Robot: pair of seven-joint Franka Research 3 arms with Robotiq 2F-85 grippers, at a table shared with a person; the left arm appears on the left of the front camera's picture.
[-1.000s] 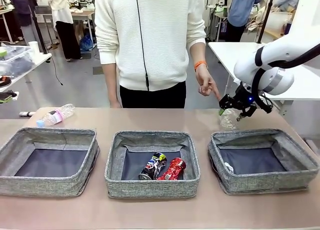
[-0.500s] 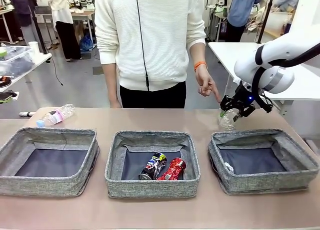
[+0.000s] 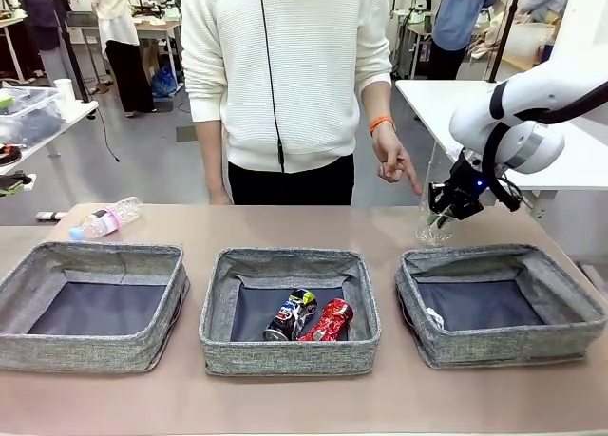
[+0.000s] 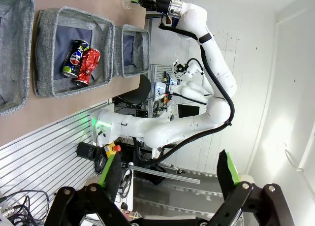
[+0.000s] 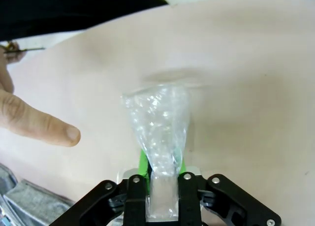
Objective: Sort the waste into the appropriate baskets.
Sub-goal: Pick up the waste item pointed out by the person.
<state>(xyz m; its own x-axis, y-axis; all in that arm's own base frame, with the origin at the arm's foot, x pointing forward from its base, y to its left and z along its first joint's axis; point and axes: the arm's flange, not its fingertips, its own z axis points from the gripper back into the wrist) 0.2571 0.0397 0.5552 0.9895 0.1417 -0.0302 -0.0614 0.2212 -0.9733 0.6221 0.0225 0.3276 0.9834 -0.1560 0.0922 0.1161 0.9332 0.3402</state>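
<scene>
My right gripper (image 3: 445,212) is shut on a crumpled clear plastic bottle (image 3: 431,228) just behind the right basket (image 3: 494,256). In the right wrist view the bottle (image 5: 157,120) is pinched between my right gripper's (image 5: 162,182) fingers, over the table. The middle basket (image 3: 285,259) holds a dark printed can (image 3: 290,314) and a crushed red can (image 3: 328,320). A white paper wad (image 3: 434,317) lies in the right basket. The left basket (image 3: 95,255) holds nothing. A pink-labelled bottle (image 3: 104,219) lies behind it. My left gripper (image 4: 170,174) is open, high above the table.
A person in a white top stands at the far side, one hand (image 3: 394,165) pointing down close to the held bottle; the fingertip (image 5: 47,125) shows in the right wrist view. Bare table lies in front of the baskets and between them.
My right gripper has closed its jaws onto the clear bottle and turned slightly. The person's pointing hand and the left arm have stayed put.
</scene>
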